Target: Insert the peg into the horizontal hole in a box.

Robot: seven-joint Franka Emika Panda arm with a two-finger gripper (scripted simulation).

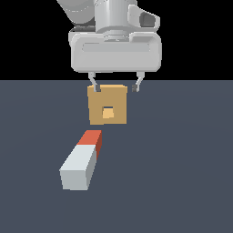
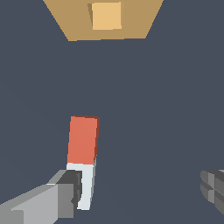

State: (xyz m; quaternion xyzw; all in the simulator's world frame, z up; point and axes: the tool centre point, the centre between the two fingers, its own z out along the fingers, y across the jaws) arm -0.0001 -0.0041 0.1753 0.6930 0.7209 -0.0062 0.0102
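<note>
We saw one peg [image 1: 81, 163] lying flat on the dark surface [image 1: 182, 173], not gripped, red-orange end [image 1: 92, 138] pointing roughly toward the box [image 1: 107, 105]. That aim probably suits a straight push later. One box, one square hole [image 1: 108, 113] in its face, well apart from the peg. One end effector [image 1: 116, 86] hung high above, fingers spread wide and holding nothing. In the wrist view one finger [image 2: 43, 203] appeared just beside the peg's pale end; we judged it was lining up for a grasp. Nothing inserted yet.
</note>
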